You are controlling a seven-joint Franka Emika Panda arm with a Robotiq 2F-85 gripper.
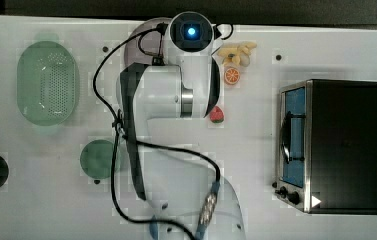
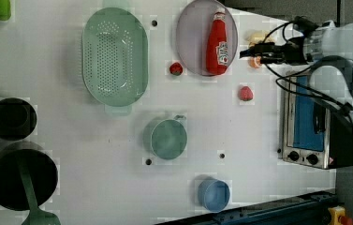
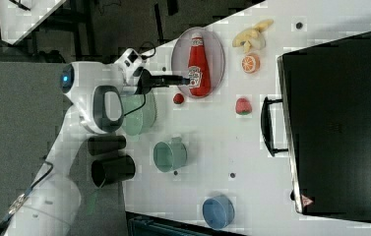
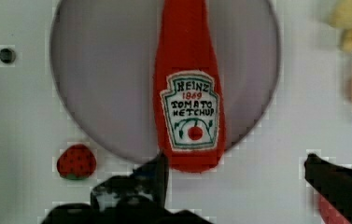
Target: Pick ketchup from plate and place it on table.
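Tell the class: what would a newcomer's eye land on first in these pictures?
The bright red ketchup bottle lying on the pale lilac plate, its base overhanging the rim. Next, the open gripper poised just short of that base, and the black toaster oven at the top view's right.

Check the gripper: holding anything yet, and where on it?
Nothing held. The gripper is open above the ketchup, which lies flat on the plate; its fingers hold nothing.

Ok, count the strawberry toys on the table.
2. One strawberry lies between the plate and the green basket; the other strawberry lies between plate and toaster oven. The arm may hide more.
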